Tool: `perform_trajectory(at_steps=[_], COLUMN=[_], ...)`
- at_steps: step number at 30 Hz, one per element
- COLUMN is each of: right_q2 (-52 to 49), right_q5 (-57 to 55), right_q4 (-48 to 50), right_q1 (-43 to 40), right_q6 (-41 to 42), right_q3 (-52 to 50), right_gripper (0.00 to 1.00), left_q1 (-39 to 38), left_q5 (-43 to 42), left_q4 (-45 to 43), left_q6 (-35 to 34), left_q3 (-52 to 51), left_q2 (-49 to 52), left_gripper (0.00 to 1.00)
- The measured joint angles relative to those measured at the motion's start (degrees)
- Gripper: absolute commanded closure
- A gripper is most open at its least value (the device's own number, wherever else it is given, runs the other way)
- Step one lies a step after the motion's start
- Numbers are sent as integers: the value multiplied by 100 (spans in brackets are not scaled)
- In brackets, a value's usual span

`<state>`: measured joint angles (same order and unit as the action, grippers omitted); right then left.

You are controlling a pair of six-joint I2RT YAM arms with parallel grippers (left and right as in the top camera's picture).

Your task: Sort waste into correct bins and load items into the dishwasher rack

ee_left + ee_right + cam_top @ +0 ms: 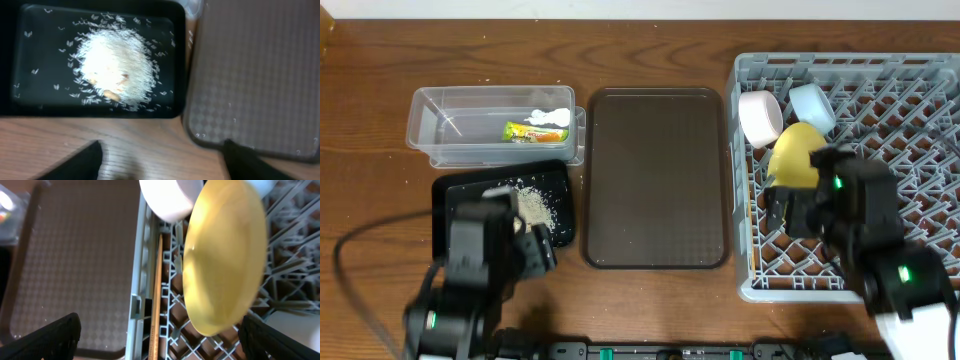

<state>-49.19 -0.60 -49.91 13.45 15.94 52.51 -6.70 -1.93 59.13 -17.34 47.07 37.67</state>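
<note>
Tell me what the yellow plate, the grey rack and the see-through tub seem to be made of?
Yellow plate: likely plastic or melamine, though glazed ceramic is possible; smooth, with a soft sheen. Grey rack: moulded plastic, matte, thin ribs in a lattice. See-through tub: clear plastic, with transparent walls and rounded moulded edges.

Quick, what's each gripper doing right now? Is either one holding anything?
Left gripper: open, holding nothing.
Right gripper: open, holding nothing.

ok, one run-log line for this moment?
left tool: open, empty | right tool: open, empty | rice scraps: in black tray | wrapper, tissue: in clear tub | yellow plate, chopsticks: in rack
</note>
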Motion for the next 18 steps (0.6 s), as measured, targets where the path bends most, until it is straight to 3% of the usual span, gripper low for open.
perform_trajectory(at_steps=[7,18], right_q2=[651,619], right_q5=[-227,-289], right_q4=[0,-37], right_q1=[33,33], right_q6=[157,168], right_q3=[-778,-1104], right_gripper=[1,1], left_q1=[-11,-11], left_q5=[240,278], left_q4=[-55,-63], left_q6=[-645,-859], left_q3=[-291,-291], left_q2=[-706,-717], left_gripper=[12,11])
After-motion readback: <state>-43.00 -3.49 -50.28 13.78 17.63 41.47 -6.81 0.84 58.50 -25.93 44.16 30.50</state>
